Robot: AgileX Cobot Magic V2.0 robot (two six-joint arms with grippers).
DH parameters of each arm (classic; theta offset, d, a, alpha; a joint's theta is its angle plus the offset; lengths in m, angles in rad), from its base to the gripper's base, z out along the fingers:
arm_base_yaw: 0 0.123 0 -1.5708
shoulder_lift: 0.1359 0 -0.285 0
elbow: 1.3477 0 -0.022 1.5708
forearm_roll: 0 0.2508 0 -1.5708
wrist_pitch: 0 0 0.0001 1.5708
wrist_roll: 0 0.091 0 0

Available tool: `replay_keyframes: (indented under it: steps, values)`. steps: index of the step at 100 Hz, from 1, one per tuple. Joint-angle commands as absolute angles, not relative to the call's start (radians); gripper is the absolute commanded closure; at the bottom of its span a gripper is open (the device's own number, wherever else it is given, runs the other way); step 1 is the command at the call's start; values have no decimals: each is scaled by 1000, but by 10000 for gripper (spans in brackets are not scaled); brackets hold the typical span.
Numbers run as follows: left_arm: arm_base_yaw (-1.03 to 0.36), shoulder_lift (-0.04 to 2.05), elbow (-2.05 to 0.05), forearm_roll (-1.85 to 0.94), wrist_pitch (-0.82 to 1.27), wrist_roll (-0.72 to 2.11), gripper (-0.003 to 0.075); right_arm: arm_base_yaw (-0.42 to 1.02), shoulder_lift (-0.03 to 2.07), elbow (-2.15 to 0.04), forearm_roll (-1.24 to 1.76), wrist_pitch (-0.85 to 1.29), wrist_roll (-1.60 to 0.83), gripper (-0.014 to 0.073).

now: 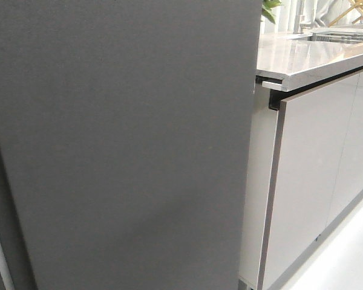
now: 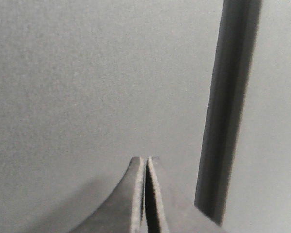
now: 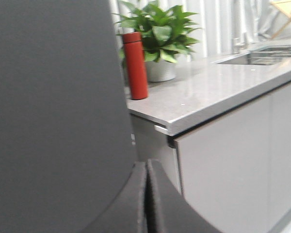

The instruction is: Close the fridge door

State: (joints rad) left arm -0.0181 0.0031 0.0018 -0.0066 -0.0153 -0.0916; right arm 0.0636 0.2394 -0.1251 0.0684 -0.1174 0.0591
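Closest to the robot, the left gripper (image 2: 145, 162) has its fingers pressed together with nothing between them, tips right up against a matte dark grey surface; whether they actually touch it I cannot tell. The right gripper (image 3: 146, 167) is likewise pinched together and empty, held near the panel's edge where the countertop (image 3: 208, 92) begins. The fridge door (image 1: 127, 145) fills most of the front view as a flat dark grey slab standing upright, its outer face toward the robot, just beside the left end of the counter and the pale cabinet doors (image 1: 308, 169) below it. A dark vertical seam (image 2: 223, 111) shows in the left wrist view beside the panel. Farther back on the counter stand a red bottle (image 3: 135, 65) and a potted plant (image 3: 157, 41), with a sink (image 3: 262, 56) beyond. I would judge the pushing step nearly finished; the next move calls for a steady press flat against the door until that seam narrows fully.
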Motion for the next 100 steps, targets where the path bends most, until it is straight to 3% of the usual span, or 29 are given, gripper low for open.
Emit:
replay_keyframes:
  steps: [1, 36, 100]
  values:
    - [-23, 22, 30, -8, -92, -95, 741, 21, 204, -115, 68, -188, 46, 670]
    - [-23, 22, 30, -8, -92, -95, 741, -48, 66, 24, -10, -152, 46, 670]
    - [-23, 22, 30, -8, -92, -95, 741, -48, -19, 24, -72, -83, 46, 670]
